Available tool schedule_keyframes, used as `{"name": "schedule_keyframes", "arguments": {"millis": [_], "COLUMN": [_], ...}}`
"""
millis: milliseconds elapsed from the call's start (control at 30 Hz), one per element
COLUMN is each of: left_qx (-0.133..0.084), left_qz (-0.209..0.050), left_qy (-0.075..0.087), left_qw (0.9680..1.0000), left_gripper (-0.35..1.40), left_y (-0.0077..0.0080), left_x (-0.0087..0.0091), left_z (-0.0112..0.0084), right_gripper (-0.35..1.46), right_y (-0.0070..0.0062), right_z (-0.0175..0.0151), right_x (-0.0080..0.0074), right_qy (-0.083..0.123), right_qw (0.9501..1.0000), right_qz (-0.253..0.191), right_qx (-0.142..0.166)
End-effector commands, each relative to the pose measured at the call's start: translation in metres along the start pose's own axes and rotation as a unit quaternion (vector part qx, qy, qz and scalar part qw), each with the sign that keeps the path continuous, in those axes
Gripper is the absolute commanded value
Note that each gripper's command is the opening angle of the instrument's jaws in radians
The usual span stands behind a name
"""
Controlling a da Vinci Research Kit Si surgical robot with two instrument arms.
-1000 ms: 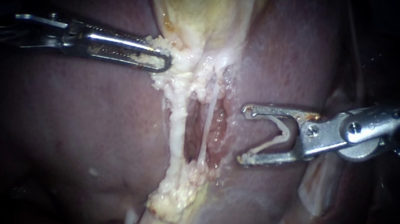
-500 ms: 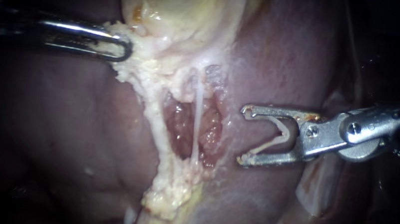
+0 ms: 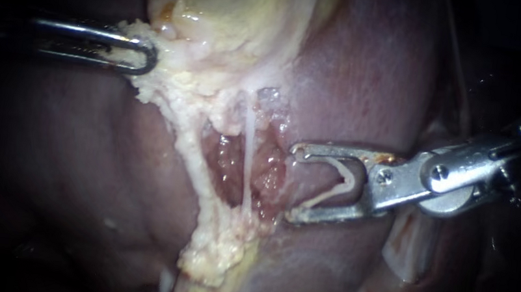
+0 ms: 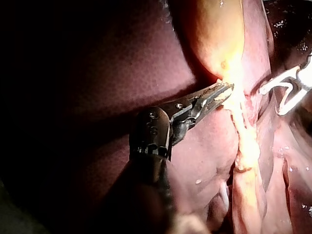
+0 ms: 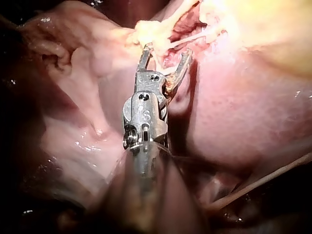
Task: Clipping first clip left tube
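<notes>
1. The right instrument's (image 3: 292, 184) jaws stand wide apart and carry an open clip (image 3: 342, 183), its legs lying against both jaws. No tissue sits between them.
2. Their tips are at the edge of the cleared window, just beside the thin tube (image 3: 247, 164). The left tube (image 3: 196, 161) lies beyond it, on the window's far side, and is not enclosed.
3. The left instrument's (image 3: 146, 60) jaws are clamped on fatty tissue (image 3: 169, 83) at the gallbladder's (image 3: 237, 6) lower end, and both tubes look stretched straight.
4. The left tube is the thicker one and ragged with fat. It probably handles as soft, wet and slippery, and likely tears if hooked or dragged.
5. Its cleaner middle stretch beside the window seems the best place for the clip, with both legs reaching fully across.
6. The liver (image 3: 360, 79) behind is soft, so the tips could dig in.
</notes>
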Motion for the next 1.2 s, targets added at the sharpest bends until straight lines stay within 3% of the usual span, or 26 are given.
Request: {"name": "schedule_keyframes", "arguments": {"millis": [33, 500, 867, 1200], "left_qx": [0.0, 0.001, 0.001, 0.001], "left_qz": [0.0, 0.0, 0.0, 0.0], "left_qy": [0.0, 0.0, 0.0, 0.0], "left_qw": [1.0, 1.0, 1.0, 1.0], "left_gripper": [-0.35, -0.35, -0.35, -0.35], "left_y": [-0.0001, -0.0002, -0.0002, -0.0004], "left_x": [0.0, 0.0001, 0.0001, 0.0001], "left_z": [0.0, 0.0003, 0.0004, 0.0004], "right_gripper": [0.49, 0.49, 0.48, 0.46], "right_y": [-0.0001, -0.0005, -0.0003, -0.0002], "right_z": [0.0004, 0.0073, 0.0098, 0.0119], "right_x": [0.0001, -0.0004, -0.0003, -0.0009], "right_qy": [0.002, 0.011, 0.048, 0.063], "right_qw": [1.0, 0.9994, 0.9971, 0.994], "right_qz": [0.002, 0.027, 0.046, 0.064], "right_qx": [0.0, 0.02, 0.037, 0.063]}}
